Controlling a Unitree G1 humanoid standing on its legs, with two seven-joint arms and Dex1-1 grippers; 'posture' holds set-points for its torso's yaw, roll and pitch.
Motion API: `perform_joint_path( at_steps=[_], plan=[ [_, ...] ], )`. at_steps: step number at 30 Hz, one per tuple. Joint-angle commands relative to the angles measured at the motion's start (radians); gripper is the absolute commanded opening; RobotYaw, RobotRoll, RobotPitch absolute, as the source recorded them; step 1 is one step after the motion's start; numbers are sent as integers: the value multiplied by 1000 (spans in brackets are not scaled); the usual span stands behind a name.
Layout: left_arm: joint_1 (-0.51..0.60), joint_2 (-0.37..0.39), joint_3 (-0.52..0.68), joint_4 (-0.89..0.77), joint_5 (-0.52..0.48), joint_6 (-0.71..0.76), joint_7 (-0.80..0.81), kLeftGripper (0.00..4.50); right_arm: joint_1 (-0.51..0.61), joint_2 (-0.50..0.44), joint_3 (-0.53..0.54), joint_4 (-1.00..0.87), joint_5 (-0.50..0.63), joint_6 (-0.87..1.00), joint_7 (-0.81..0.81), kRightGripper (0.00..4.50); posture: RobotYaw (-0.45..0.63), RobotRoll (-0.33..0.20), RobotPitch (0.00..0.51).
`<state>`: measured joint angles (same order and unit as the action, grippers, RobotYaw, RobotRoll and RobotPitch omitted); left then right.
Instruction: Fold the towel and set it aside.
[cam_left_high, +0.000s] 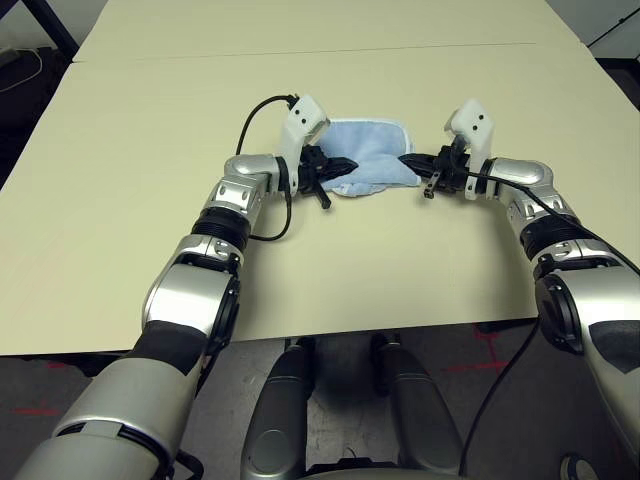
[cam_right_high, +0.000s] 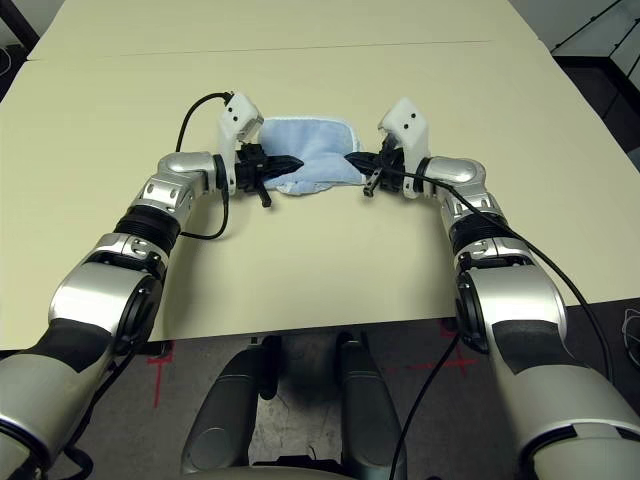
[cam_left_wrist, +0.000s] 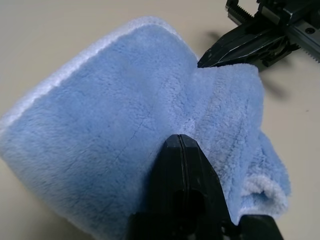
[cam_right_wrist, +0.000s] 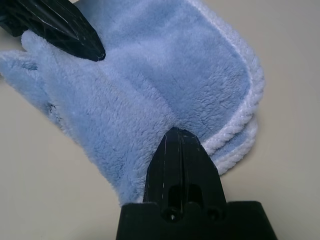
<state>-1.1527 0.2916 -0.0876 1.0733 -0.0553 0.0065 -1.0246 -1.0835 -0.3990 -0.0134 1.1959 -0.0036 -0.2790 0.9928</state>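
Light-blue terry, the towel (cam_left_high: 367, 157) lay doubled over near the middle of the cream tabletop (cam_left_high: 120, 200), a little toward its far side, with both arms reaching in at it from either end. Its far edge showed a white stitched border curving round the corners; in the right wrist view two layers of that border sat stacked one on the other at one corner.

On the robot's left, the left end effector (cam_left_high: 340, 166) had its two black fingers pressed together with no gap, their tips pinching the fluffy cloth at that end. On the right, the right end effector (cam_left_high: 410, 160) was likewise closed tight, nipping the opposite end of the towel. Between the two the cloth bunched and rose in a soft ridge, while its near edge sagged to the tabletop.

Black cables looped from each wrist: one arched over the left forearm, another trailed along the right forearm and down off the tabletop's near edge. A seam ran across the tabletop beyond the towel. Dark floor showed past the tabletop's edges.

How much cloth sat between each pair of fingers could not be made out, since the fingers themselves covered the pinch. The towel's underside and the layers beneath the top fold were hidden. White wrist housings stood above both end effectors and the left one blocked part of the towel's left end from the head views.
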Motion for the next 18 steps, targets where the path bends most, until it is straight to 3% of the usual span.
perform_joint_path(
  at_steps=[1, 8, 12, 18],
  plan=[
    [-1, 20, 4, 34, 21, 3, 5, 29, 24, -2, -1, 44, -6, 2, 14, 0, 107, 0, 260],
    [-16, 45, 25, 18, 6, -2, -6, 29, 10, -22, -45, 35, 38, -33, 44, 0, 106, 0, 248],
    [-62, 34, 90, -18, -57, 28, -9, 29, -29, -13, -152, 0, 163, 0, 127, 0, 106, 0, 248],
    [-115, -15, 167, -4, -103, 74, 87, 29, -71, 0, -151, -1, 145, 22, 17, 0, 99, 0, 246]
  ],
)
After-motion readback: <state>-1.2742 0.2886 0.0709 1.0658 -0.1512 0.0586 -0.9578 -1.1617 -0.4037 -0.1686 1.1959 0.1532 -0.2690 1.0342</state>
